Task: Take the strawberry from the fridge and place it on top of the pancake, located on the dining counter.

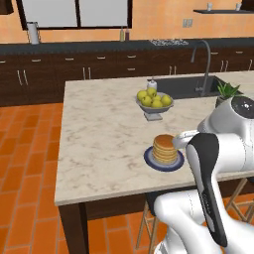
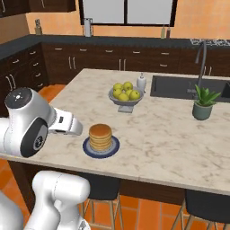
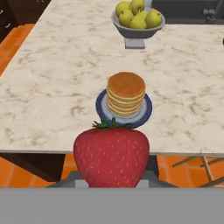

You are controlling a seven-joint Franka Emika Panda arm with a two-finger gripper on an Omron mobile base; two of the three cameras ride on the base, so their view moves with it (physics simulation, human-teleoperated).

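Observation:
In the hand view a big red strawberry [image 3: 111, 157] with a green leafy top sits between the fingers of my gripper [image 3: 111, 173], which is shut on it; the berry hides the fingertips. It hangs just off the near edge of the dining counter [image 3: 52, 87], short of the pancake [image 3: 126, 92]. The pancake stack [image 1: 164, 149] [image 2: 100, 137] stands on a dark blue plate [image 3: 101, 109] close to the counter's near edge [image 2: 157, 134]. The fridge is out of view.
A grey bowl of yellow-green fruits [image 1: 154, 101] [image 2: 125, 94] stands beyond the pancake, with a small white bottle [image 2: 141, 82] behind it. A sink [image 2: 179, 85] with a faucet and a potted plant [image 2: 203, 103] lie to the right. Stools [image 2: 202, 206] stand under the counter's edge.

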